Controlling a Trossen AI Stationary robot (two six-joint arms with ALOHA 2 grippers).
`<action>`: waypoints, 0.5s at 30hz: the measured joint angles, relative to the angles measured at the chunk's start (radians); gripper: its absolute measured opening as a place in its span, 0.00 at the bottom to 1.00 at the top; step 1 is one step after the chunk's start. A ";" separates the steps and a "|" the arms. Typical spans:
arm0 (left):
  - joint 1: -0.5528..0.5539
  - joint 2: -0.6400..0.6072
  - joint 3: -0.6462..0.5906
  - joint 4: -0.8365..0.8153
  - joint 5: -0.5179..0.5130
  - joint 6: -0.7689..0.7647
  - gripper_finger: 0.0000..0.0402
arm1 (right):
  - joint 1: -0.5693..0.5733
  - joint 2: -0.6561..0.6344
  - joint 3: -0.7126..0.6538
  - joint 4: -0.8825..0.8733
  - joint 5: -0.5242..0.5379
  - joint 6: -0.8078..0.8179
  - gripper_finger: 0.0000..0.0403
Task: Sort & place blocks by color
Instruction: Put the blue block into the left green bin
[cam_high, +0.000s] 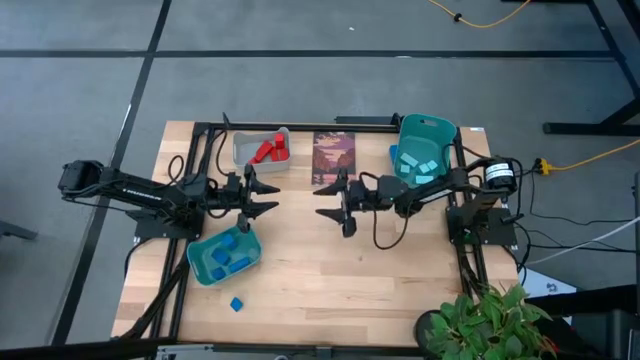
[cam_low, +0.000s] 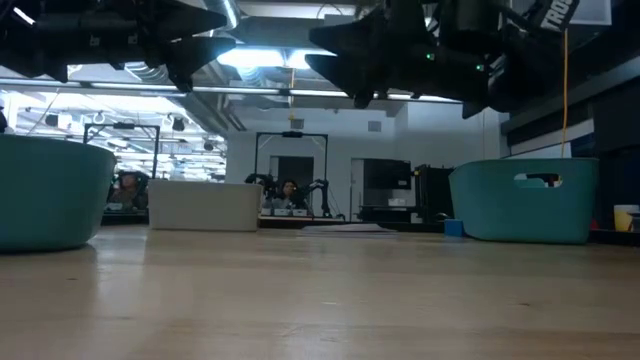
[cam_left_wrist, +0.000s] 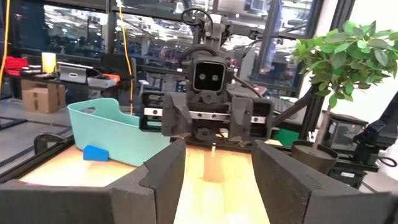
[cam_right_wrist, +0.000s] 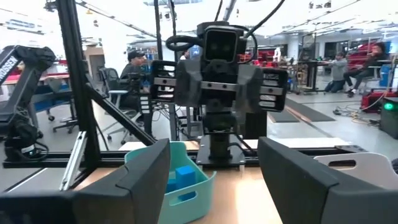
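Note:
Both grippers hover open above the table's middle, facing each other with nothing between their fingers: my left gripper (cam_high: 272, 197) (cam_left_wrist: 214, 180) and my right gripper (cam_high: 320, 199) (cam_right_wrist: 214, 180). Red blocks (cam_high: 270, 150) lie in a grey bin (cam_high: 245, 152) at the far side. Light cyan blocks (cam_high: 420, 168) lie in a teal bin (cam_high: 428, 128) at the far right. Dark blue blocks (cam_high: 228, 255) (cam_right_wrist: 183, 175) lie in a teal bin (cam_high: 203, 268) under my left gripper. One dark blue block (cam_high: 236, 304) lies flat on the table near the front edge. Another blue block (cam_high: 393, 153) (cam_left_wrist: 95, 152) lies beside the far right bin.
A dark picture card (cam_high: 334, 158) lies flat at the far middle. A potted plant (cam_high: 480, 318) stands off the table's near right corner. A black frame (cam_high: 300, 124) runs along the table's edges. Bare wood (cam_high: 340, 280) stretches across the near middle and right.

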 joint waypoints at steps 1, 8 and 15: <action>0.000 0.000 0.000 0.000 0.000 0.000 0.44 | 0.000 0.000 0.000 0.001 0.000 -0.001 0.61; -0.010 0.008 0.045 -0.133 -0.079 -0.081 0.44 | 0.001 0.000 0.000 0.001 -0.002 -0.003 0.61; -0.155 0.039 0.360 -0.758 -0.127 -0.158 0.44 | -0.005 0.000 0.000 -0.008 0.047 -0.020 0.61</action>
